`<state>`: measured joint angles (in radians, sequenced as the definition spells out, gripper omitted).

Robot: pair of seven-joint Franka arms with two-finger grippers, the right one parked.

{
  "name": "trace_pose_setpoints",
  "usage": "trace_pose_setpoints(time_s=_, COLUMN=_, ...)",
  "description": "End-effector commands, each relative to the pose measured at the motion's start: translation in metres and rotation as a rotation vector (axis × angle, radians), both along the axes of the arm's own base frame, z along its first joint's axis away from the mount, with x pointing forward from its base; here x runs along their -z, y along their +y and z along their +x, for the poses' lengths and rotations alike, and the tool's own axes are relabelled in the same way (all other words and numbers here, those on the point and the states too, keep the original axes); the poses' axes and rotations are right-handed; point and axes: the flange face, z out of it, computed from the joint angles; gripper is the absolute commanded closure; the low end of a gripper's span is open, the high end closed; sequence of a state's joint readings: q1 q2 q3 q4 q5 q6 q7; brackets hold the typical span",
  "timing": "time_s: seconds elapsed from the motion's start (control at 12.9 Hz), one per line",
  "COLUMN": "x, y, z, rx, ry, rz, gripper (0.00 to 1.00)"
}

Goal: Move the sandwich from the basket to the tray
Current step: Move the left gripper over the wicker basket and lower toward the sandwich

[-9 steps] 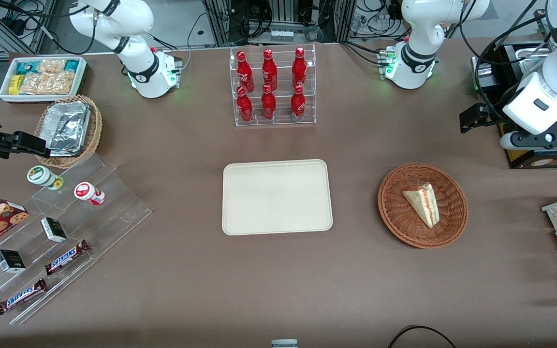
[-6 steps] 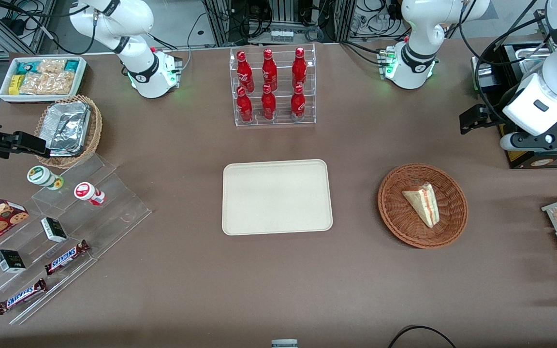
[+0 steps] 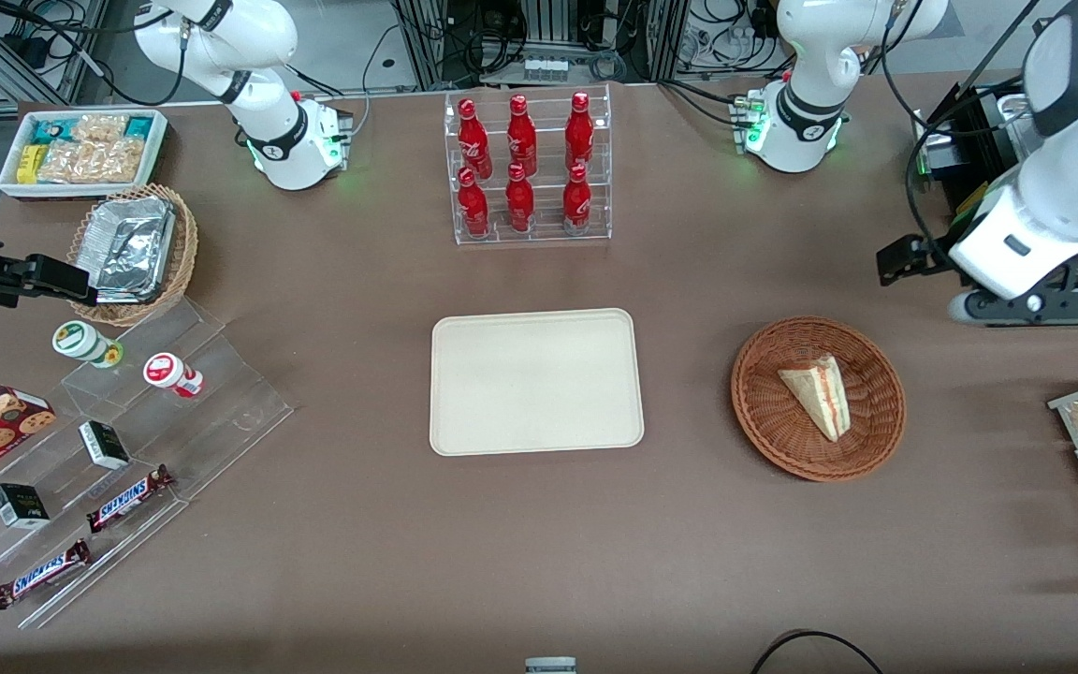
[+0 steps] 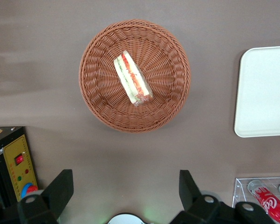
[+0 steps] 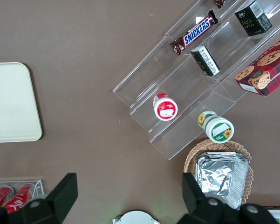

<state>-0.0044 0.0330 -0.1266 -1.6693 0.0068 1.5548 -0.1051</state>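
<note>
The jaws of the gripper (image 4: pixel 126 193) are standing wide open, gripping nothing, hanging high above the brown surface (image 4: pixel 46 70). Ahead of them, the sandwich (image 4: pixel 132 78) is lying in the basket (image 4: pixel 95 105), with the tray (image 4: pixel 263 91) sitting well apart.

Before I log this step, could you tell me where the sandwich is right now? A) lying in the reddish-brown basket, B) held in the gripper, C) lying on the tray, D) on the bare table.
A: the sandwich lies in the basket, the tray bears nothing, and the open gripper hangs above the table beside the basket.
</note>
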Motion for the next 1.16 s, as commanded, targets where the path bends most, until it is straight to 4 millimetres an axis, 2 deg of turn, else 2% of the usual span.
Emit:
trace_pose_setpoints(time_s=0.0, x=0.036, y=-0.001, z=-0.003, rx=0.018, ry=0.001, rz=0.016, gripper=0.00)
trace_pose_setpoints(time_s=0.23, x=0.083, y=-0.001, z=-0.007, rx=0.018, ry=-0.025, rz=0.013, gripper=0.00)
trace_pose_setpoints(time_s=0.85, x=0.176, y=0.004, z=-0.018, rx=-0.001, ry=-0.131, rz=-0.004, gripper=0.00)
trace_pose_setpoints(time_s=1.09, x=0.209, y=0.005, z=-0.015, rx=-0.130, ry=-0.160, rz=-0.006, gripper=0.00)
